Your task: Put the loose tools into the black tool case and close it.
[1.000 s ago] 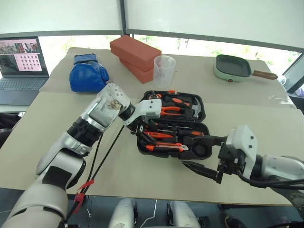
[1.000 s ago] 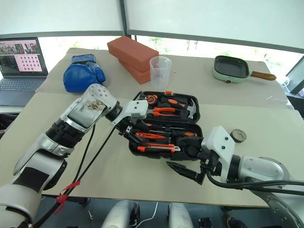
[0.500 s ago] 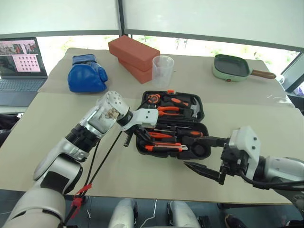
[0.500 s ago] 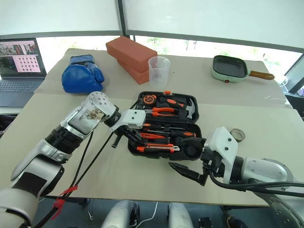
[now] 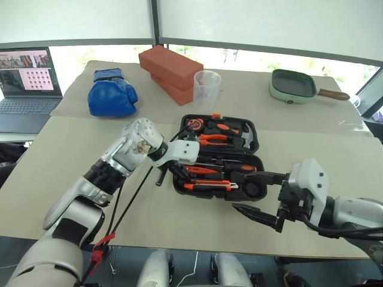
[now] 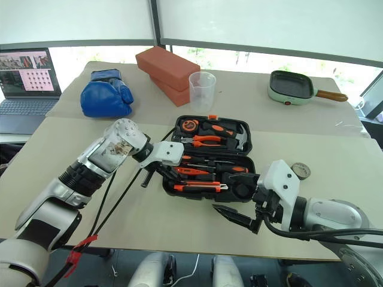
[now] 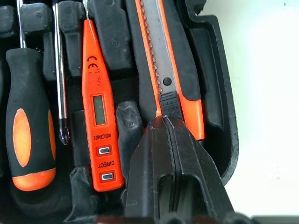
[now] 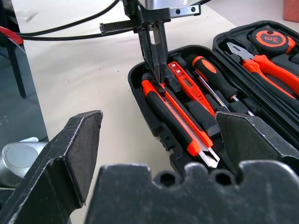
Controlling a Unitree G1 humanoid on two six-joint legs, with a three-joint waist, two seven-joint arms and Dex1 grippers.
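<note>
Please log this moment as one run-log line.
left pincer: shut, tips on orange-black utility knife | right pincer: open, beside black plastic hinged tool case | case: open

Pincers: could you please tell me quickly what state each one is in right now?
Left pincer: closed, tips at the knife in the case, gripping nothing.
Right pincer: open, empty.

Probably a lab or office: a laptop [image 5: 27,84] is sitting beside paper-covered tables [image 5: 66,155] under blinds-covered windows [image 5: 269,27], odd props lying about.
</note>
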